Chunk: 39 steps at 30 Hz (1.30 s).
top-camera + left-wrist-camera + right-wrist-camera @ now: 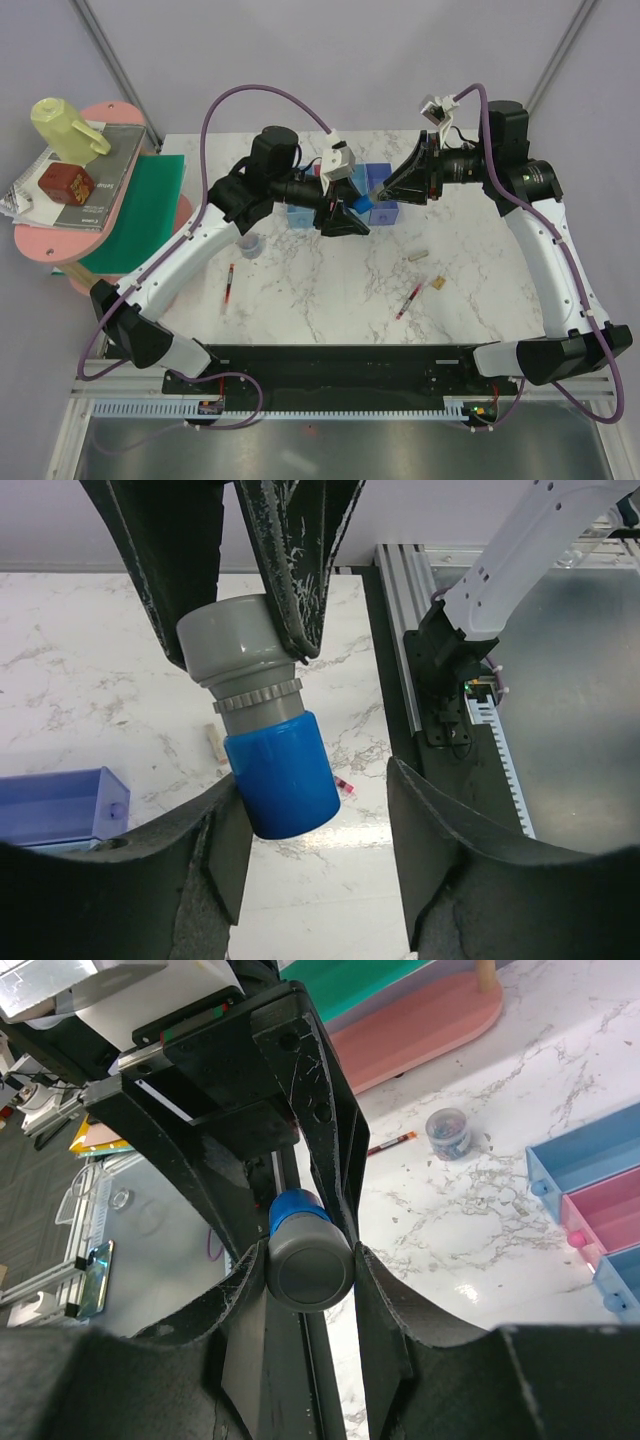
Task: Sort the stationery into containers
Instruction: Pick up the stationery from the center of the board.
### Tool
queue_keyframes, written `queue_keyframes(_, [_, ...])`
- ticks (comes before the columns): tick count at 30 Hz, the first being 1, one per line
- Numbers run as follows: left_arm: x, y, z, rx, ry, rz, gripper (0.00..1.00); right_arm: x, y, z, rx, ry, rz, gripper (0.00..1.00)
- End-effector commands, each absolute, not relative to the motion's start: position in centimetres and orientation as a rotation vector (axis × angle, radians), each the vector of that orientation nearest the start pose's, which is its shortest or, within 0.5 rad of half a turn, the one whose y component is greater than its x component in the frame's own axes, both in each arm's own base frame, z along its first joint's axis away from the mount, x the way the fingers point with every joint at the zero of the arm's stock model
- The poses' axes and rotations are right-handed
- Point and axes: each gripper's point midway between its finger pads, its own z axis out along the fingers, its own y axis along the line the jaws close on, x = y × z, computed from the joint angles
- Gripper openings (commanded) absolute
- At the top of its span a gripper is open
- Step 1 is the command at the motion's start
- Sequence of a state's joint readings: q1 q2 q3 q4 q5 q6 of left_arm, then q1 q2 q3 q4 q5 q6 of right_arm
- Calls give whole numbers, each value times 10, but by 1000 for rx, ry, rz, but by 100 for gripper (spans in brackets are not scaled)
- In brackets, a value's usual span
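Right fingers [388, 1305] tight on grey-capped blue tube [310, 1265], left fingers [455, 845] spread around it (bins [384, 213] half hidden)

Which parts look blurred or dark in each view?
Left wrist: the blue plastic tube with grey cap is sharp, the left gripper dark and soft in the foreground. Right wrist: the right gripper blurs near the lens. Top view: sharp, evenly lit, faint shadows.

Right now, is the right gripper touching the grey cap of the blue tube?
Touching. The right wrist view shows both fingers of the right gripper pressed against the grey cap, no gap on either side.
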<state>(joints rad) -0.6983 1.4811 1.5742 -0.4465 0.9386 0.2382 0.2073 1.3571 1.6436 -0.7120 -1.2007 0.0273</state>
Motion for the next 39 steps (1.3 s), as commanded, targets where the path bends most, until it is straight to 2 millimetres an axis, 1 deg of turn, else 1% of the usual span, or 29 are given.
queue_keyframes(1, [211,-365,376,1426,1271,-1198,57,250,220,421,-977,1596,1301,4])
queue_keyframes(5, [214,-367,377,1421,1276,-1187,47,249,220,419,-977,1597,1297,4])
queue_keyframes(6, [215,-367,378,1422,1270,-1181,42,249,220,418,-978,1598,1296,4])
queue_keyframes(10, [216,-368,378,1424,1268,-1166,30,248,219,414,-971,1604,1291,4])
queue_keyframes(12, [218,-367,378,1423,1272,-1152,24,248,218,409,-964,1615,1288,4])
queue_keyframes(15, [219,-366,381,1420,1267,-1129,20,247,217,398,-953,1633,1285,4])
queue_keyframes(16, [219,-364,382,1420,1266,-1122,20,247,217,396,-952,1634,1283,4])
queue_keyframes(17, [219,-364,384,1422,1259,-1113,19,246,217,389,-945,1649,1288,4])
queue_keyframes(22, [217,-361,386,1422,1254,-1099,19,244,216,375,-934,1670,1288,6])
queue_keyframes(32, [217,-357,397,1418,1224,-1066,16,243,215,362,-919,1701,1288,7])
queue_keyframes(39, [217,-356,399,1420,1217,-1048,15,241,214,353,-908,1722,1290,8])
